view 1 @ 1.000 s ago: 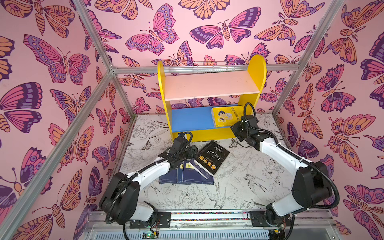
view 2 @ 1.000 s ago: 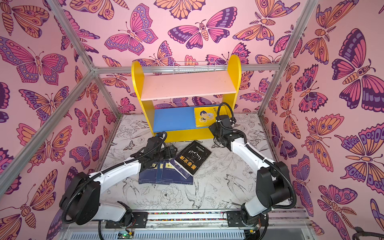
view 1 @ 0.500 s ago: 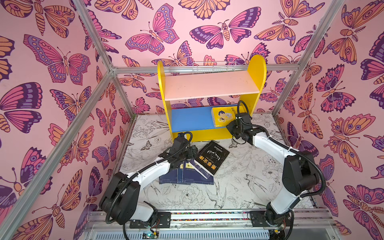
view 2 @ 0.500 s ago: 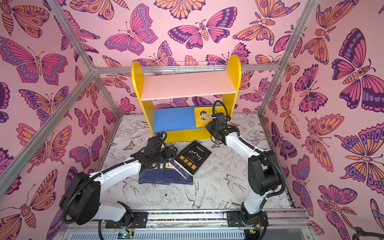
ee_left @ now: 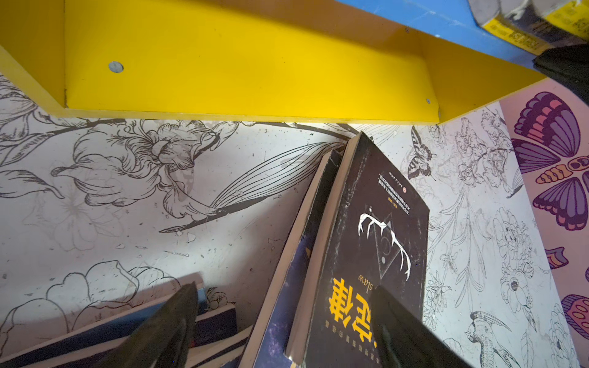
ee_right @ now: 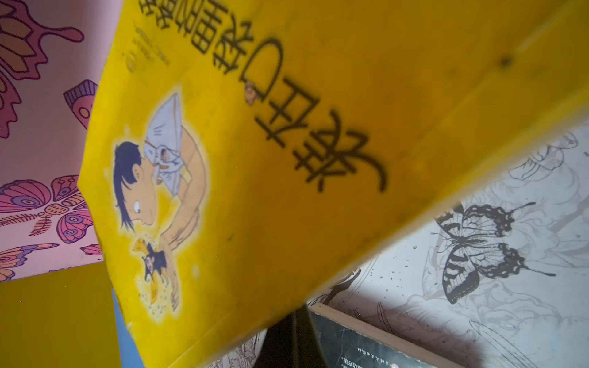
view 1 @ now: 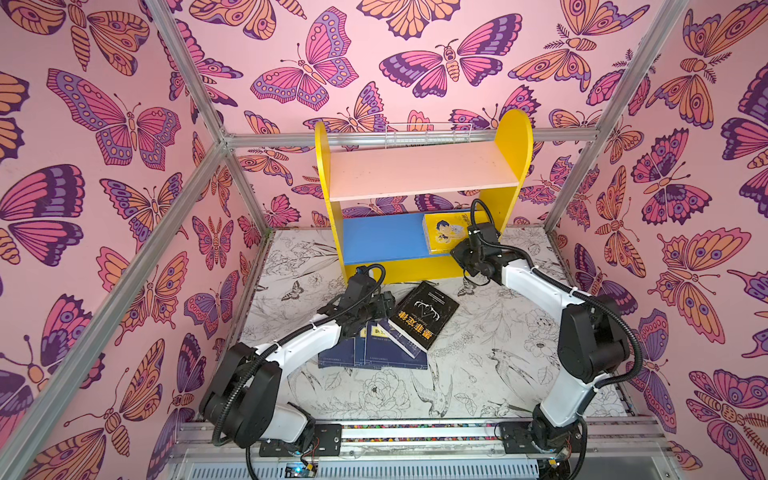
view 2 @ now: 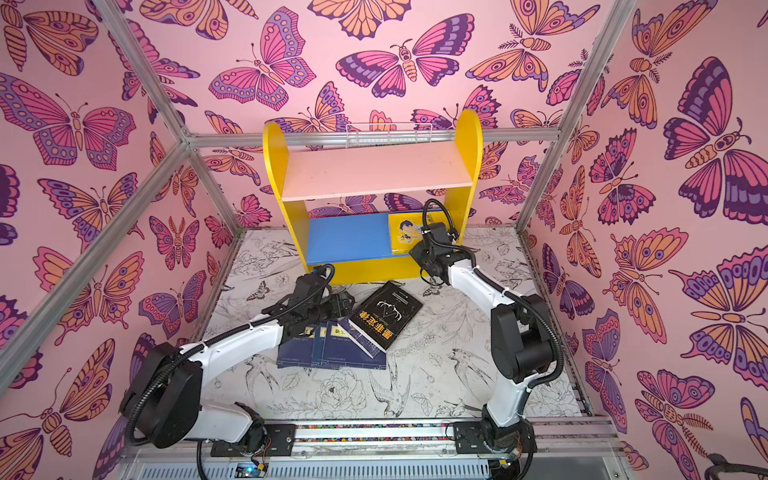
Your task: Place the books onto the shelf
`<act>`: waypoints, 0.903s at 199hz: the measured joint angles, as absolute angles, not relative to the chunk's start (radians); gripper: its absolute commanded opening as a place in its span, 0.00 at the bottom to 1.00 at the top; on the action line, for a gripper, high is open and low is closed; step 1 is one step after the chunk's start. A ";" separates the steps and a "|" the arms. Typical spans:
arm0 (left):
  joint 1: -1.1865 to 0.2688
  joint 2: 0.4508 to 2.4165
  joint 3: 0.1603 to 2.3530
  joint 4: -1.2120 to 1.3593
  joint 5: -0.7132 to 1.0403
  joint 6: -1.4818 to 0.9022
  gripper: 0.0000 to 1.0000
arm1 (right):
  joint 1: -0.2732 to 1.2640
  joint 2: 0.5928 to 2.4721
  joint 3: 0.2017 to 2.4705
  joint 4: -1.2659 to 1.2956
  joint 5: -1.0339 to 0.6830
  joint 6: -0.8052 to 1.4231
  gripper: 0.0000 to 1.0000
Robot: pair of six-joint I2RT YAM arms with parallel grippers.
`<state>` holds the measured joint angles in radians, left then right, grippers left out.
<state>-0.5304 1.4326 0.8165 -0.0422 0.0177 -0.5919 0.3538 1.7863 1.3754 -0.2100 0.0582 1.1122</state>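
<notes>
The shelf [view 1: 382, 239] [view 2: 349, 237] stands at the back, yellow sides, pink top board, blue lower board. A yellow book with a cartoon figure [view 1: 444, 230] [ee_right: 287, 159] lies at the right end of the blue board. My right gripper [view 1: 462, 250] [view 2: 417, 251] is shut at the book's front edge; its fingers [ee_right: 293, 337] show pressed together below the cover. A black book with yellow characters [view 1: 424, 316] [ee_left: 376, 229] lies tilted on several navy-blue books [view 1: 374, 353] [view 2: 332, 353] on the floor. My left gripper [view 1: 380, 305] [ee_left: 287, 331] is open, with its fingers on either side of the black book's near corner.
A white wire rack [view 1: 428, 133] hangs behind the shelf's top board. The shelf's yellow base strip [ee_left: 242, 63] stands just beyond the pile of books. Butterfly-patterned walls and metal frame posts [view 1: 195, 195] close in the flower-printed floor [view 1: 478, 374].
My right gripper has moved left, closer to the shelf and the yellow book's front edge. The left arm and the pile of books have stayed in place.
</notes>
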 measured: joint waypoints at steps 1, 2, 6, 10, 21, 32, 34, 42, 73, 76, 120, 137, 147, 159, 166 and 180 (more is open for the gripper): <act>-0.530 1.433 0.817 -0.042 0.018 -0.592 0.86 | 0.354 1.786 1.375 -0.210 0.058 1.112 0.00; -0.530 1.433 0.817 -0.043 0.018 -0.592 0.86 | 0.353 1.787 1.377 -0.211 0.058 1.111 0.00; -0.530 1.433 0.817 -0.044 0.018 -0.592 0.86 | 0.350 1.788 1.380 -0.214 0.058 1.109 0.00; -0.530 1.434 0.817 -0.046 0.018 -0.591 0.86 | 0.348 1.788 1.384 -0.217 0.058 1.105 0.00; -0.530 1.436 0.817 -0.047 0.018 -0.591 0.86 | 0.343 1.788 1.393 -0.232 0.057 1.098 0.00; -0.530 1.438 0.817 -0.050 0.018 -0.591 0.86 | 0.340 1.789 1.402 -0.244 0.054 1.094 0.00; -0.530 1.439 0.817 -0.050 0.018 -0.591 0.86 | 0.339 1.789 1.405 -0.247 0.053 1.093 0.00; -0.530 1.441 0.817 -0.052 0.018 -0.591 0.86 | 0.337 1.794 1.416 -0.256 0.049 1.091 0.00; -0.530 1.449 0.818 -0.054 0.018 -0.588 0.86 | 0.334 1.822 1.454 -0.266 0.033 1.079 0.00; -0.530 1.452 0.820 -0.054 0.018 -0.588 0.86 | 0.334 1.826 1.458 -0.268 0.028 1.079 0.00; -0.530 1.474 0.826 -0.054 0.019 -0.588 0.86 | 0.331 1.847 1.483 -0.274 -0.013 1.076 0.00; -0.530 1.475 0.827 -0.054 0.019 -0.588 0.86 | 0.330 1.847 1.483 -0.274 -0.024 1.076 0.00; -0.530 1.475 0.828 -0.054 0.019 -0.588 0.86 | 0.330 1.847 1.483 -0.273 -0.029 1.076 0.00; -0.530 1.475 0.828 -0.054 0.019 -0.588 0.86 | 0.330 1.845 1.481 -0.273 -0.038 1.076 0.00; -0.530 1.475 0.828 -0.055 0.019 -0.588 0.86 | 0.330 1.844 1.480 -0.273 -0.044 1.076 0.00; -0.530 1.475 0.828 -0.054 0.019 -0.588 0.86 | 0.330 1.839 1.478 -0.273 -0.049 1.076 0.00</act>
<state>-0.5304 1.4750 0.8284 -0.0540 0.0185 -0.5884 0.3298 1.8393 1.4776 -0.2729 -0.0494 1.0760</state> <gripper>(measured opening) 0.862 0.016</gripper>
